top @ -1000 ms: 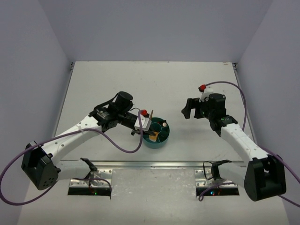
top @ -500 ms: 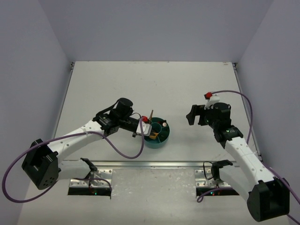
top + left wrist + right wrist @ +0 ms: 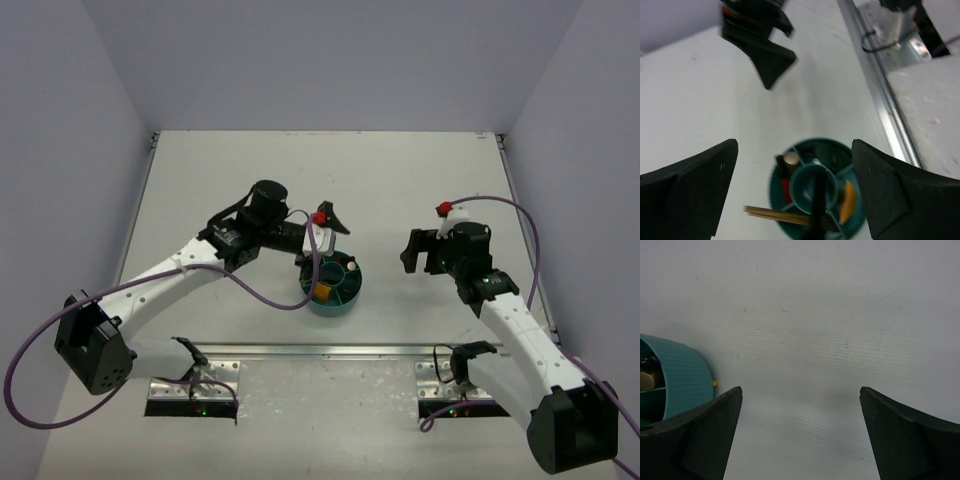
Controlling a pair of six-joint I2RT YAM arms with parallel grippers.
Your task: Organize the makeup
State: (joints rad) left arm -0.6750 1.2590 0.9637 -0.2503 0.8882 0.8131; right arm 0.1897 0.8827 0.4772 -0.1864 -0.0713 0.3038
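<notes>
The makeup sits in a teal round divided bowl (image 3: 345, 299) (image 3: 773, 186). Its outer sections hold a tan brush (image 3: 771, 214), a red pencil (image 3: 785, 189) with a tan cap, and an orange packet (image 3: 847, 200). A thin black pencil (image 3: 816, 210), blurred, stands in the centre cup. My left gripper (image 3: 326, 236) (image 3: 794, 145) hangs open just above and behind the bowl, holding nothing. To the bowl's right, my right gripper (image 3: 411, 251) (image 3: 800, 390) is open over bare table. The bowl's wall (image 3: 682, 377) shows at the left edge of the right wrist view.
A metal rail (image 3: 330, 350) (image 3: 880, 85) runs across the table a little short of its near edge, with the arm mounts on the near side of it. Grey walls close in the table on the left, right and far sides. Purple cables trail from both arms.
My left gripper went from shut to open and lifted back off the bowl, leaving the black pencil in the centre cup. The right arm shifted slightly nearer.
</notes>
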